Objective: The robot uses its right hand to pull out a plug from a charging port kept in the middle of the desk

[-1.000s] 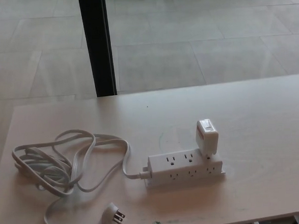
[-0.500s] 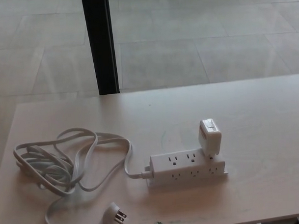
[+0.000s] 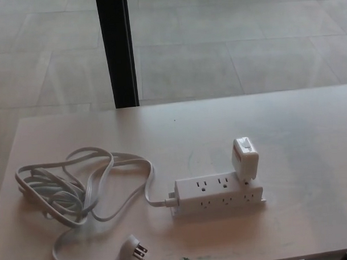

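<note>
So from my seat I've got the head view looking down on a pale wooden desk [image 3: 310, 131], and neither of the robot's hands shows anywhere, so I can't say a thing about how the fingers are set or whether they've got hold of anything.

The white power strip [image 3: 218, 194] lies flat roughly mid-desk, closer to the near edge than the far one, long side running about parallel to that near edge. The white plug-in charger block [image 3: 244, 159] is seated in the strip's right end, standing up and tilted slightly back. The other outlets I can see on the strip have nothing in them.

Room-wise: the whole right part of the desk, from the strip out to the right edge, is bare, and so is the wide band between the strip and the far edge. Near edge is tighter, just a narrow bare strip in front of it.

The left side is the busy bit. The strip's white cord [image 3: 78, 187] leaves its left end and loops into a loose tangle toward the left edge, then trails down to the near edge, where its own pronged wall plug [image 3: 132, 250] lies loose on the wood, prongs pointing right.

Past the far edge there's tiled floor [image 3: 227, 42] and a black upright post [image 3: 118, 49] near the far-left corner.
</note>
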{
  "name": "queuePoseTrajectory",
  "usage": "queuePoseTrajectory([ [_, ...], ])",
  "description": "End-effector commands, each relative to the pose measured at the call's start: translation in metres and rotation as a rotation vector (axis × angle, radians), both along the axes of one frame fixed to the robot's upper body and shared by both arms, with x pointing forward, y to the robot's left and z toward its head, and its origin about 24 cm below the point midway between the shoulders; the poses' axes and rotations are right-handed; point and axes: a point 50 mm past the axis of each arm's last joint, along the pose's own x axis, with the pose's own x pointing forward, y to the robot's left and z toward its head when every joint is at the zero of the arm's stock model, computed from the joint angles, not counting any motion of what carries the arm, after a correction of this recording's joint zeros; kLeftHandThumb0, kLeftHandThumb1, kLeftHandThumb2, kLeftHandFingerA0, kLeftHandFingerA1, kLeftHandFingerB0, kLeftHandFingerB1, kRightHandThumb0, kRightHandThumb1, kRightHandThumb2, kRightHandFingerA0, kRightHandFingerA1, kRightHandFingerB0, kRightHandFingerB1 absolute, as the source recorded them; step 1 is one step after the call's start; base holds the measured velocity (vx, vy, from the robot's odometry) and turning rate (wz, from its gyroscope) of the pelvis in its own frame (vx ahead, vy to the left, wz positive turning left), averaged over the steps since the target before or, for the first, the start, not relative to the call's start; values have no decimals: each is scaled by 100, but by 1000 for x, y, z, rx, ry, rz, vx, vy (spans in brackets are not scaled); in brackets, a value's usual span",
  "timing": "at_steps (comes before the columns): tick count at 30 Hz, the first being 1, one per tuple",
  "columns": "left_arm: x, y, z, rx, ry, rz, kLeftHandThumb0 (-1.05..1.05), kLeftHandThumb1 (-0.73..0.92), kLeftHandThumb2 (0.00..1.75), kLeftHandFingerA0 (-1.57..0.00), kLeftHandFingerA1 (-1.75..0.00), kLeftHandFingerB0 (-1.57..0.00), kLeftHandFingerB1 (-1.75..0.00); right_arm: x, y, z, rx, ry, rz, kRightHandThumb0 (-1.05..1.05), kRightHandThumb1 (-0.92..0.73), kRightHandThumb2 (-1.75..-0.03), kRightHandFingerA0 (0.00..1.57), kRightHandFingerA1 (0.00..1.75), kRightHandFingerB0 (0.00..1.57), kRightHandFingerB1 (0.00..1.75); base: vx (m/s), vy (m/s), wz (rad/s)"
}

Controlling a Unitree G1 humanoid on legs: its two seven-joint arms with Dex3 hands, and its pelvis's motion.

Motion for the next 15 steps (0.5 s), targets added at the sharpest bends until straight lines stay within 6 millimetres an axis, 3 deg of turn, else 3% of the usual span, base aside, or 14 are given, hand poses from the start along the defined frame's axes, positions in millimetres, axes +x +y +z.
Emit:
queuePoseTrajectory([
  [1,1,10,11,37,-25,-31,-56,55,56,-85,-76,-71,-44,27,48,-24,-292,266,105,-74,-50,-56,91,105,43,34,0,0,0],
  [4,0,10,11,33,-34,-25,-55,54,57,-87,-80,-72,-45,31,55,-29,-370,292,99,-71,-48,-56,92,108,47,35,0,0,0],
  [5,1,11,12,34,-33,-25,-54,54,57,-89,-84,-73,-46,32,60,-32,-406,300,105,-74,-37,-80,97,115,43,46,0,0,0],
  [6,0,11,12,33,-37,-32,-55,54,57,-86,-83,-73,-46,33,64,-34,-423,304,126,-73,-48,-56,88,112,49,37,0,0,0],
  [7,0,10,12,32,-39,-29,-55,54,57,-87,-78,-73,-46,34,65,-36,-432,304,134,-75,-48,-56,92,105,50,37,0,0,0],
  [8,1,11,12,30,-39,-26,-55,54,57,-87,-88,-72,-46,35,67,-40,-453,308,143,-76,-49,-56,93,106,49,37,0,0,0],
  [9,1,10,12,33,-34,-32,-55,55,57,-89,-92,-72,-45,36,68,-44,-483,324,145,-76,-49,-56,91,114,48,36,0,0,0],
  [10,1,10,11,37,-29,-35,-56,54,57,-87,-94,-71,-45,37,70,-47,-519,343,145,-78,-50,-56,80,148,46,36,0,0,0],
  [11,1,10,11,38,-28,-32,-56,54,57,-88,-97,-72,-45,38,71,-47,-569,350,146,-81,-48,-61,78,161,43,35,0,0,0],
  [12,1,10,11,40,-24,-30,-56,54,57,-88,-97,-72,-45,38,72,-47,-610,349,144,-81,-48,-61,78,161,43,35,0,0,0],
  [13,1,10,11,34,-28,-25,-56,54,57,-88,-80,-71,-45,39,74,-44,-637,328,141,-81,-48,-62,82,171,45,37,0,0,0],
  [14,1,10,11,32,-32,-25,-56,55,57,-87,-79,-71,-45,41,75,-40,-655,306,135,-76,-38,-87,123,153,41,50,0,0,0],
  [15,1,11,12,31,-37,-24,-55,55,57,-86,-84,-70,-45,42,75,-39,-648,309,129,-70,-37,-87,122,148,40,52,0,0,0],
])
